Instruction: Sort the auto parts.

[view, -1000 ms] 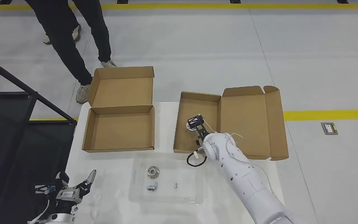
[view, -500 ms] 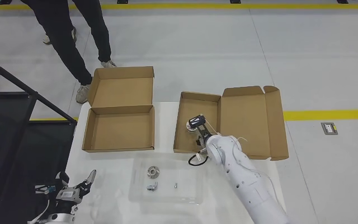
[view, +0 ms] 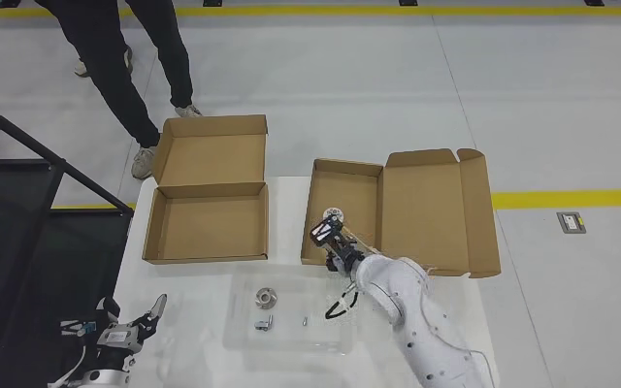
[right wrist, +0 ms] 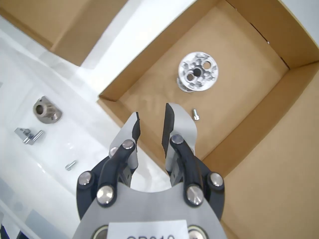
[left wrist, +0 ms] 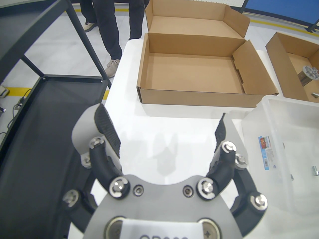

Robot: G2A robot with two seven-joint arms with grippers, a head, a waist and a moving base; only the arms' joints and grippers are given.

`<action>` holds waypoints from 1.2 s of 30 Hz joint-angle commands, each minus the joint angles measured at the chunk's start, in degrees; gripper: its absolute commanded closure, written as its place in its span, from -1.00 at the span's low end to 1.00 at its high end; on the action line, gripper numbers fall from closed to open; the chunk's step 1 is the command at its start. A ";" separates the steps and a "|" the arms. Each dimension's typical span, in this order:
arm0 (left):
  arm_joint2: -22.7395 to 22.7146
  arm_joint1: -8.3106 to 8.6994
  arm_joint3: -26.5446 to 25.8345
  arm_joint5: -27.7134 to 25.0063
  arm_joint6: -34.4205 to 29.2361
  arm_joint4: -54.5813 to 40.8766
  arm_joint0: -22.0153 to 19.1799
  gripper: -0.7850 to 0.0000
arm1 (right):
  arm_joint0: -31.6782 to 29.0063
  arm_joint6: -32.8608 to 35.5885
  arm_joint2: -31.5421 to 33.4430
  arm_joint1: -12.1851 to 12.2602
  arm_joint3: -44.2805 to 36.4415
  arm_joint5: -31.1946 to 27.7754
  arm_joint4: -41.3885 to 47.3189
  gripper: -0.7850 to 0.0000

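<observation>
A silver disc with holes [right wrist: 198, 72] lies flat in the right cardboard box [view: 354, 209], with a small bolt [right wrist: 196, 114] near it. My right gripper [right wrist: 152, 111] hangs over that box's near-left corner, open with nothing between its fingers; in the top view the right gripper [view: 325, 238] is at the box's front edge. The clear tray [view: 291, 278] holds a grey hub [right wrist: 46, 110], a small bracket [right wrist: 28, 135] and a short pin [right wrist: 70, 165]. At the table's near-left corner my left gripper [left wrist: 164, 123] is open and holds nothing.
The left cardboard box [view: 206, 228] stands open with a bare floor, behind the tray. A black metal rack [view: 39, 223] borders the table's left side. The right box's lid flap [view: 437, 209] lies open to the right.
My right gripper has drawn back from inside the right box toward the tray. The silver disc now lies uncovered on the box floor. The left arm has not moved.
</observation>
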 commanded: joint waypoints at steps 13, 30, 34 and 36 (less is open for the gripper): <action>0.00 0.00 0.00 0.00 0.00 0.00 0.00 -1.00 | -9.29 1.59 -3.56 2.25 -12.12 -18.77 -4.08 -0.76; 0.00 0.00 0.00 0.00 0.00 0.00 0.00 -1.00 | -9.39 1.72 -3.68 2.27 -12.28 -18.68 -4.29 -1.00; 0.00 0.00 0.00 0.00 0.00 0.00 0.00 -1.00 | -9.96 -0.61 -4.46 2.31 -11.64 -18.85 -4.07 -1.00; 0.00 0.00 0.00 0.00 0.00 0.00 0.00 -1.00 | -9.84 -0.11 -5.66 1.99 -10.59 -15.92 -3.61 -1.00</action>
